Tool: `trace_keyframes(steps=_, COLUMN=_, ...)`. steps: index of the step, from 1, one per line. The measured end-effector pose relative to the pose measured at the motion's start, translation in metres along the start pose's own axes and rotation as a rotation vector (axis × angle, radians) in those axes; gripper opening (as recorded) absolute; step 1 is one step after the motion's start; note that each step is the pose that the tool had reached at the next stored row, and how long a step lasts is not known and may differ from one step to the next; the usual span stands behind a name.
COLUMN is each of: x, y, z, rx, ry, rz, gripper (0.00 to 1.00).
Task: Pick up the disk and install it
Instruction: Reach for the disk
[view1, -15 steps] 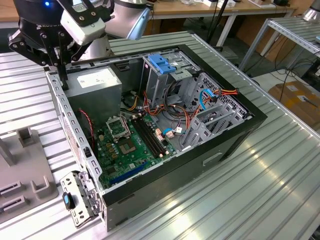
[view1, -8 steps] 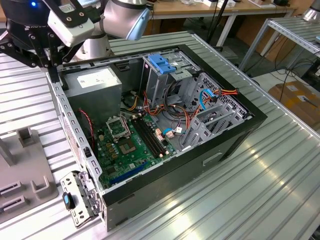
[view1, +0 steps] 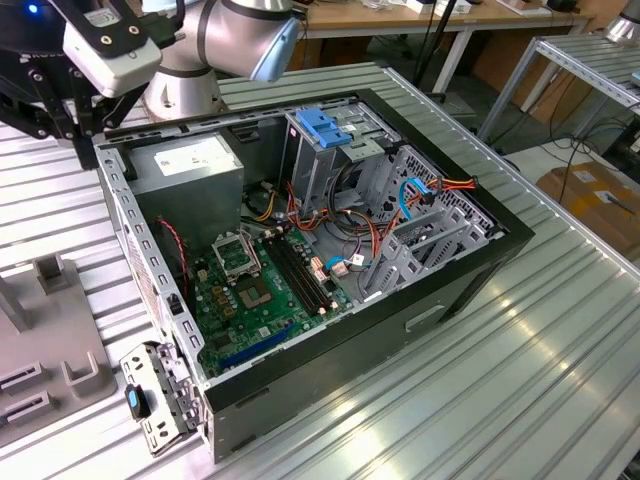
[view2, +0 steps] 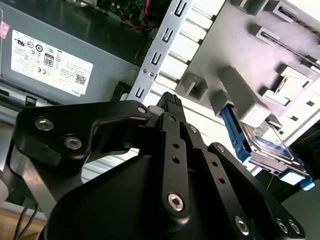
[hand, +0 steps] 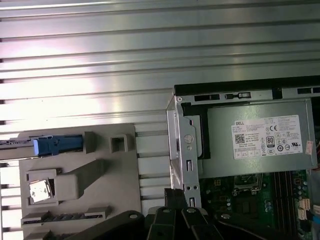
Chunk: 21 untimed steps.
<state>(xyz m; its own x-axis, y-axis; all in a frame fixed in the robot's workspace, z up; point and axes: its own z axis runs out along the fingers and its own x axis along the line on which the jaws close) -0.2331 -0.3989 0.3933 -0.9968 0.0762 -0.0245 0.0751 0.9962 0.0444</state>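
Observation:
The disk (view2: 267, 145) is a silver drive with blue rails (hand: 55, 145), standing on edge in a slot of the grey holder block (hand: 80, 175). My gripper (view2: 170, 102) hangs above the rear corner of the open computer case (view1: 480, 270), beside the holder and some way from the disk. Its black fingertips (hand: 172, 194) appear pressed together with nothing between them. In the exterior view the gripper (view1: 75, 125) is at the upper left, over the case's back wall.
A grey power supply (view1: 190, 165) with a white sticker fills the case's rear corner. A blue latch (view1: 325, 125) tops the metal drive cage. The motherboard (view1: 260, 290) and loose cables (view1: 400, 215) lie inside. The grey holder (view1: 45, 340) stands left of the case on the ribbed metal table (view1: 500, 400).

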Motion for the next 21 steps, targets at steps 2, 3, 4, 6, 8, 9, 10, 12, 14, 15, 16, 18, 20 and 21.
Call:
trace_keyframes(steps=2, x=0.0035, y=-0.0003, z=-0.0001, rx=0.0, ry=0.0, rz=0.0, gripper=0.11)
trace_keyframes(steps=3, x=0.0048, y=-0.0004, z=-0.0001, rx=0.0, ry=0.0, rz=0.0, gripper=0.11)
trace_keyframes(steps=4, x=0.0064, y=-0.0005, z=-0.0002, rx=0.0, ry=0.0, rz=0.0, gripper=0.11)
trace_keyframes(steps=6, x=0.0108, y=-0.0008, z=-0.0003, rx=0.0, ry=0.0, rz=0.0, gripper=0.11)
trace_keyframes(steps=8, x=0.0148, y=-0.0011, z=-0.0004, rx=0.0, ry=0.0, rz=0.0, gripper=0.11)
trace_keyframes(steps=9, x=0.0168, y=-0.0013, z=-0.0004, rx=0.0, ry=0.0, rz=0.0, gripper=0.11)
trace_keyframes(steps=10, x=0.0187, y=-0.0014, z=-0.0005, rx=-0.0001, ry=-0.0001, rz=0.0, gripper=0.11)
trace_keyframes(steps=12, x=0.023, y=-0.0017, z=-0.0006, rx=0.0, ry=0.0001, rz=0.0, gripper=0.11)
trace_keyframes(steps=14, x=0.0272, y=-0.0021, z=-0.0007, rx=0.0, ry=0.0, rz=0.0, gripper=0.11)
trace_keyframes(steps=15, x=0.0287, y=-0.0022, z=-0.0007, rx=0.0, ry=0.0, rz=0.0, gripper=0.11)
trace_keyframes(steps=16, x=0.0301, y=-0.0023, z=-0.0008, rx=0.0, ry=0.0, rz=0.0, gripper=0.11)
trace_keyframes(steps=18, x=0.0355, y=-0.0027, z=-0.0009, rx=0.0, ry=0.0, rz=0.0, gripper=0.11)
trace_keyframes(steps=20, x=0.0423, y=-0.0032, z=-0.0011, rx=-0.0001, ry=0.0, rz=0.0, gripper=0.11)
trace_keyframes(steps=21, x=0.0448, y=-0.0034, z=-0.0011, rx=0.0, ry=0.0, rz=0.0, gripper=0.11)
